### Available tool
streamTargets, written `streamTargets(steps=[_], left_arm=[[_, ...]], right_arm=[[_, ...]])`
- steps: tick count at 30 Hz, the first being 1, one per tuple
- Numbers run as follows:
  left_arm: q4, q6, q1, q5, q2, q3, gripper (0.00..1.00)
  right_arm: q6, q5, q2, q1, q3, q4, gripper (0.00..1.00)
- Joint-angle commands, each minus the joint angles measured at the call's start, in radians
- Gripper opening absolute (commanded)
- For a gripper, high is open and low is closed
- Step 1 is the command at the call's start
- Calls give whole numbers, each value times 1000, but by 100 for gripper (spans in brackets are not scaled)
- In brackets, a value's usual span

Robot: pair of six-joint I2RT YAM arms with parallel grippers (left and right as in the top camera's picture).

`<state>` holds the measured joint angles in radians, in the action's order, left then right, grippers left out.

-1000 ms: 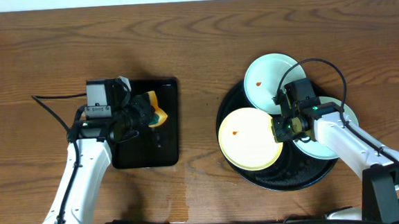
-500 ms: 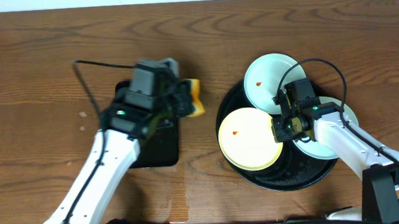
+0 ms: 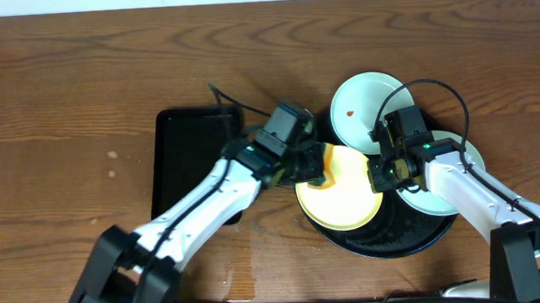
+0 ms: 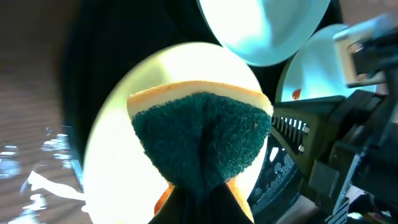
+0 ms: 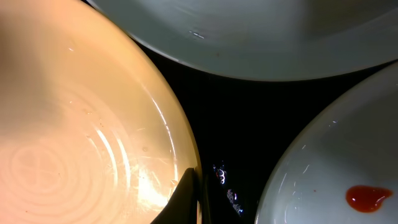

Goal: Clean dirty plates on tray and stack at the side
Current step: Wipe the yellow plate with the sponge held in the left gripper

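The round black tray (image 3: 388, 236) holds three plates. The pale yellow plate (image 3: 353, 198) lies at its front left. One mint plate (image 3: 365, 99) leans on the far rim and has a red spot. The other mint plate (image 3: 435, 201) lies partly under the right arm and shows a red spot (image 5: 365, 198). My left gripper (image 3: 313, 166) is shut on a yellow-and-green sponge (image 4: 202, 134), held over the yellow plate (image 4: 118, 137). My right gripper (image 3: 378, 175) is shut on the yellow plate's right rim (image 5: 198, 186).
A rectangular black tray (image 3: 188, 161) lies on the wood table left of the round tray, with the left arm crossing over its right side. The right arm's cable loops above the far mint plate. Water drops glisten on the round tray (image 5: 227, 183).
My left arm has carried the sponge from the rectangular tray rightward over the yellow plate, covering its red spot. The right arm has not moved.
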<state>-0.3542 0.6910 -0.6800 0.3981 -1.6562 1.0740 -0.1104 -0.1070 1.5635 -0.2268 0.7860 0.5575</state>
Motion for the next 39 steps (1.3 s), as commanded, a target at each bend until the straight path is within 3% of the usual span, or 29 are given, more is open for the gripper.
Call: streamTargets(steps=[1,14,29,39], left_arm=[[21,64,-13,21,-51,15,7],[182,82,-25,24,-209,15,7],[54,61,34,1,-235,15,7],[15,-27,64,3,-109,15,7]], right_arm=[[-5,2,8,-3,2,5,1],[-5,2,8,-3,2,11,1],[-5,2,8,-3,2,11,1],[-5,2,8,-3,2,11,1]])
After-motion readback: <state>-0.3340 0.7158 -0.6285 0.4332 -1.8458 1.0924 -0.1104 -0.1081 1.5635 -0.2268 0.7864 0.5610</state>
